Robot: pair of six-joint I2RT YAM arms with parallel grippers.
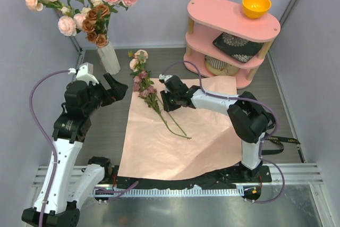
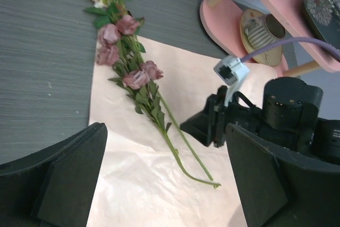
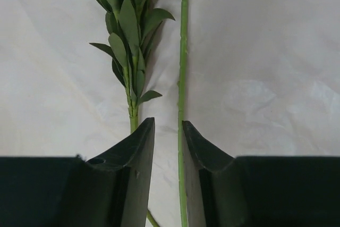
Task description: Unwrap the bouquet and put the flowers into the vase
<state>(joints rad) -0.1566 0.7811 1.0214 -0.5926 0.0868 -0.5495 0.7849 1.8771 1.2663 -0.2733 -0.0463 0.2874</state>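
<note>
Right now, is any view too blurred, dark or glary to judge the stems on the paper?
Top external: even light, sharp, no glare on the pale pink paper sheet. Left wrist: the mauve-flowered leafy stems are crisp; the left pincer looms dark and soft-edged. Right wrist: the bare green stem is in focus; the right pincer is black with little detail.

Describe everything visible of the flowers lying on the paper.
The flowers are two green-stemmed artificial sprays lying side by side, diagonally, across the pink paper: one leafy with mauve roses, one with a bare stem. The topmost heads lie off the paper on the table. The right gripper straddles the bare stem without visibly pinching it.
</note>
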